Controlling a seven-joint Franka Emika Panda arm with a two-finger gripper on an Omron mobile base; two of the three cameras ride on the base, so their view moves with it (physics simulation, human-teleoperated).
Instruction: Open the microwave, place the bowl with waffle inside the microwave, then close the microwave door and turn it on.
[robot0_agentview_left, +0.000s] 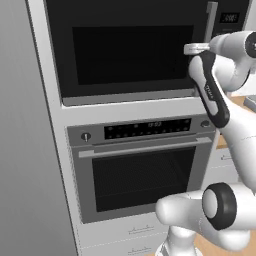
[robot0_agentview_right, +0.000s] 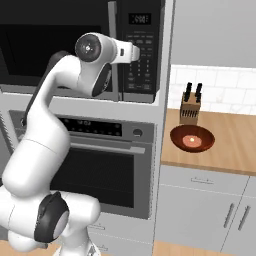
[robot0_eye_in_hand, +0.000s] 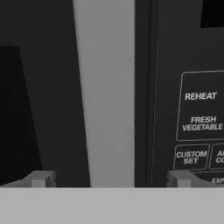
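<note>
Between the open hand's (robot0_eye_in_hand: 109, 178) fingertips: microwave door (robot0_eye_in_hand: 48, 87) handle (robot0_eye_in_hand: 107, 92).

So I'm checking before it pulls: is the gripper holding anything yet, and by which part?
Nothing is held. The gripper is open, its fingertips either side of the microwave door handle, not closed on it.

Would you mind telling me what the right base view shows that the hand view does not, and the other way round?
Right base view alone: the bowl with waffle on the wooden counter, a knife block behind it, and the grey oven below the microwave. Hand view alone: keypad labels such as REHEAT, and the open gripper with its fingertips either side of the handle. Both: the microwave door shut, its silver handle, the keypad strip.
</note>
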